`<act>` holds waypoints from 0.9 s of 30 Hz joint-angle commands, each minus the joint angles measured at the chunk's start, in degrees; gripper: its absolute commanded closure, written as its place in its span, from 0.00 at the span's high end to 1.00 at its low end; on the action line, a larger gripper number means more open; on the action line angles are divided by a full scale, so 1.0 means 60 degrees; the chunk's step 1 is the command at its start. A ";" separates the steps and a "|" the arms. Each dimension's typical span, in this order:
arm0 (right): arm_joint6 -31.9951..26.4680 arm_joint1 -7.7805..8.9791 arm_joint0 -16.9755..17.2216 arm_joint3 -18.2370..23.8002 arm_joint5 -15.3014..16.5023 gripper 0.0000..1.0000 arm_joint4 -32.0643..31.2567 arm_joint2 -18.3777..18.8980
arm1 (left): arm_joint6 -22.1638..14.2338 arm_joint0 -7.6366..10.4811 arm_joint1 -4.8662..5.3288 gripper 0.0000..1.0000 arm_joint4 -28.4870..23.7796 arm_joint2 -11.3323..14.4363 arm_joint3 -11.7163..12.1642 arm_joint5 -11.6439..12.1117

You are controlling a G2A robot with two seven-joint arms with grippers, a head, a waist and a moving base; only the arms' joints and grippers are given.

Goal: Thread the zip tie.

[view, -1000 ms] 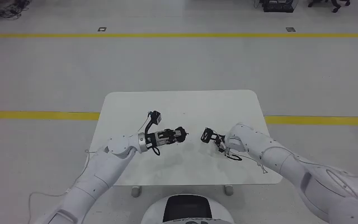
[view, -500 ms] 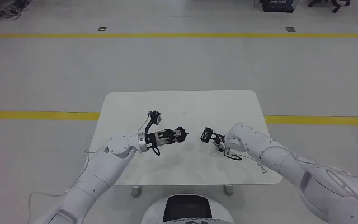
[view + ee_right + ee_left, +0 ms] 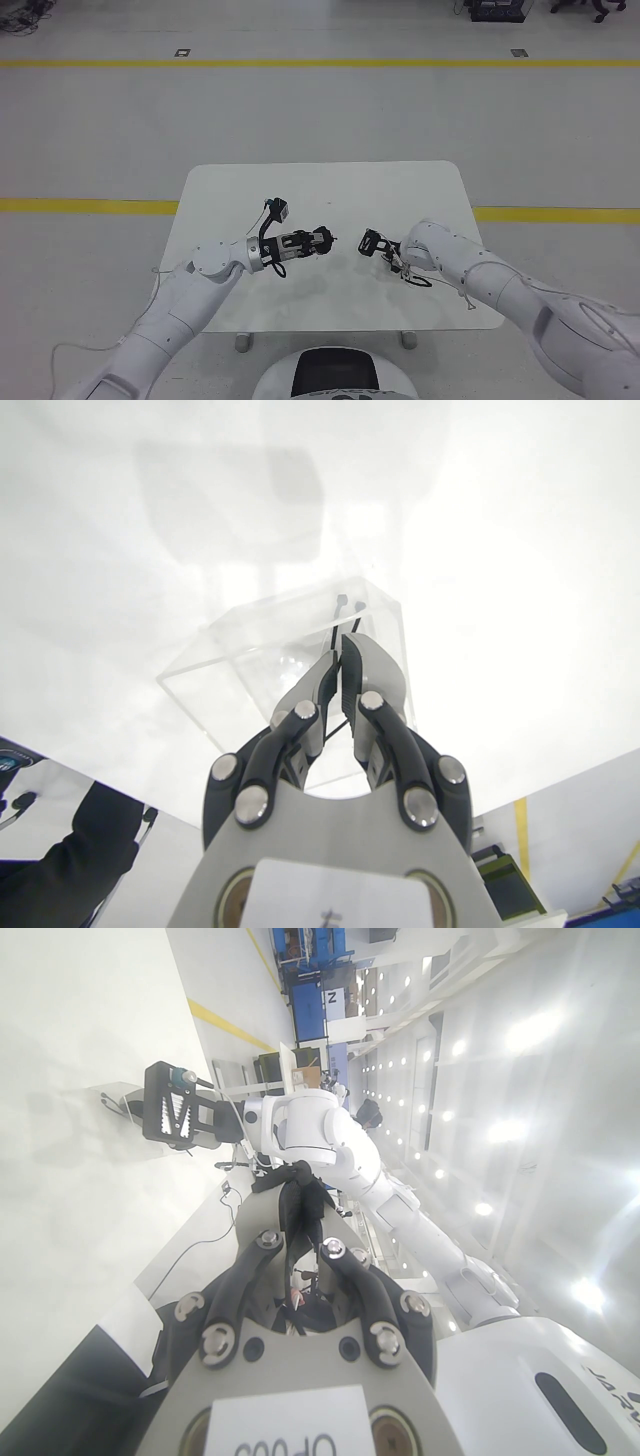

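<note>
A thin black zip tie [image 3: 334, 634] runs out past my right gripper [image 3: 340, 656], which is shut on its strap. Two small heads show at its far end, above a clear acrylic block [image 3: 210, 650]; one may be a reflection. From the top, the right gripper [image 3: 367, 242] hangs over the middle of the white table [image 3: 320, 190], facing the left gripper [image 3: 328, 240] a short gap away. The left gripper [image 3: 299, 1178] is shut, with a dark bit at its tips that I cannot identify. Beyond it are the right gripper [image 3: 167, 1114] and the clear block [image 3: 131, 1104].
The white table's near edge [image 3: 350, 328] runs beneath both arms. The clear block stands under the right gripper. Grey floor with yellow lines [image 3: 90, 206] surrounds the table.
</note>
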State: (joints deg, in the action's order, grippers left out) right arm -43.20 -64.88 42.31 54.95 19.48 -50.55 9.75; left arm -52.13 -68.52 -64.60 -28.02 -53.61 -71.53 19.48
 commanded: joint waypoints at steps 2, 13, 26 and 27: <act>-0.0020 -0.0040 -0.0001 -0.0056 0.0000 0.03 0.0004 -0.0001 | 0.0000 0.0000 0.0000 0.00 0.0000 0.0000 0.0000 0.0000; 0.0255 0.0063 -0.0132 -0.0009 0.0000 0.00 -0.0002 -0.0001 | 0.0000 0.0000 0.0000 0.00 0.0000 0.0000 0.0000 0.0000; 0.0452 0.0547 -0.0161 0.0677 0.0000 0.00 0.0183 -0.0001 | 0.0000 0.0000 0.0000 0.00 0.0000 0.0000 0.0000 0.0000; 0.0383 0.0566 -0.0151 0.0749 0.0000 0.00 0.0204 -0.0001 | 0.0000 0.0000 0.0000 0.00 0.0000 0.0000 0.0000 0.0000</act>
State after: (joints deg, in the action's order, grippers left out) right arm -40.55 -61.57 41.35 59.13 19.48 -49.43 9.74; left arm -52.13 -68.52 -64.60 -28.02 -53.61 -71.53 19.48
